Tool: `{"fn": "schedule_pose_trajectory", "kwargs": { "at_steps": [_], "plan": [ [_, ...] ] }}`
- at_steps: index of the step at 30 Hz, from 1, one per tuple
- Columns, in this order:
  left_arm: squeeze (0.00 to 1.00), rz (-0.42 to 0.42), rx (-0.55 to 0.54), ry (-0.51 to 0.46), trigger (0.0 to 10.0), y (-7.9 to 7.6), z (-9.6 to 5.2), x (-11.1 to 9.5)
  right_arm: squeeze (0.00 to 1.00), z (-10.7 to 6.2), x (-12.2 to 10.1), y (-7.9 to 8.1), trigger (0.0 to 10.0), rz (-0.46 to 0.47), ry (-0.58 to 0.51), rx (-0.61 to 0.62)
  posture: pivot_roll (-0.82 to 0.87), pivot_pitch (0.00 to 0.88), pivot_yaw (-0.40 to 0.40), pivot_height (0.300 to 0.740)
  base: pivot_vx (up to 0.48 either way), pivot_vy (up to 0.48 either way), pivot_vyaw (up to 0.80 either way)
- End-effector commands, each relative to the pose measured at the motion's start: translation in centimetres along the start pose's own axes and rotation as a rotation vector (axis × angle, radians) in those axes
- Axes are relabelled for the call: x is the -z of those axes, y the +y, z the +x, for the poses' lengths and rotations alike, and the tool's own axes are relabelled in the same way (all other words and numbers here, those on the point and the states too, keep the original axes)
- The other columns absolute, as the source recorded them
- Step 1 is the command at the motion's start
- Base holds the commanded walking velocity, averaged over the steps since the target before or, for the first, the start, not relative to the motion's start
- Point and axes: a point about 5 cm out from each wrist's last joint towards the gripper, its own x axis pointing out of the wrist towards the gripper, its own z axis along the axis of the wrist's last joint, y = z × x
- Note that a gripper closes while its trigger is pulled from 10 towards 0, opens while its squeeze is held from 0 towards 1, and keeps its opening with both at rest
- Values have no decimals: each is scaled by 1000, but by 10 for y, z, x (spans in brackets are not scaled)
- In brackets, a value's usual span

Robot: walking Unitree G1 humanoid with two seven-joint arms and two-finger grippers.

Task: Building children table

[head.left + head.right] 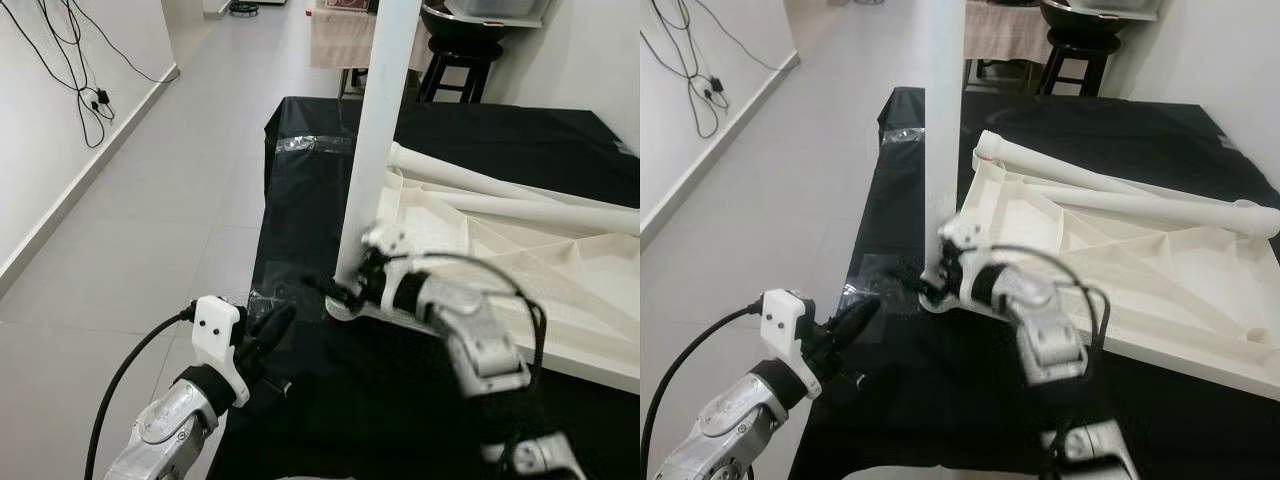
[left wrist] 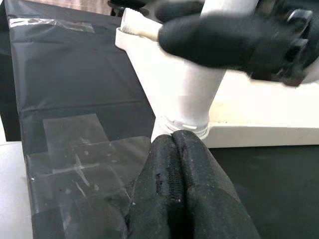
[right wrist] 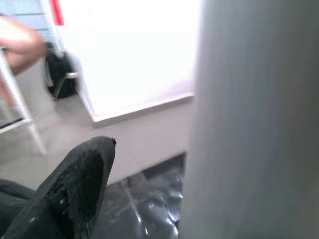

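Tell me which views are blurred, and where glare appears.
Right wrist view: the upright white table leg is a soft blur and the pale wall behind is overexposed. Left wrist view: the right gripper is smeared. Left eye view: the right gripper and arm are blurred, with shine on the clear tape patch on the black sheet.

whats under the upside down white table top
A black cover lies under the white table top and spreads out around it. Whatever is beneath that cover is hidden.

The upright white leg (image 1: 380,130) runs off the frame's top. The right hand (image 1: 345,292) sits against its base, fingers blurred, so its grip is perhaps closed; I cannot tell. The stool (image 1: 455,60) is cropped.
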Motion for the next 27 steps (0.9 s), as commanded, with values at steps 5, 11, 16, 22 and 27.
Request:
{"fn": "schedule_pose_trajectory", "kwargs": {
  "at_steps": [5,11,16,22,27],
  "plan": [
    [0,-7,2,6,10000,-3,1,3,0,8,4,-10,10000,18,4,-162,52,58,-60,740,0,0,0],
    [0,-8,0,4,10000,-6,1,3,0,14,8,-33,0,133,-4,-166,64,66,-61,740,0,0,0],
    [0,-9,0,3,10000,-7,1,3,0,10,10,-38,0,154,-2,-177,64,71,-61,740,0,0,0],
    [0,-11,1,0,10000,-7,1,2,0,-3,14,-41,0,147,8,-178,55,81,-59,740,0,0,0],
    [0,-13,1,-5,10000,-5,0,0,0,-28,36,-34,0,110,80,-1,45,93,-68,740,0,0,0]
  ]
}}
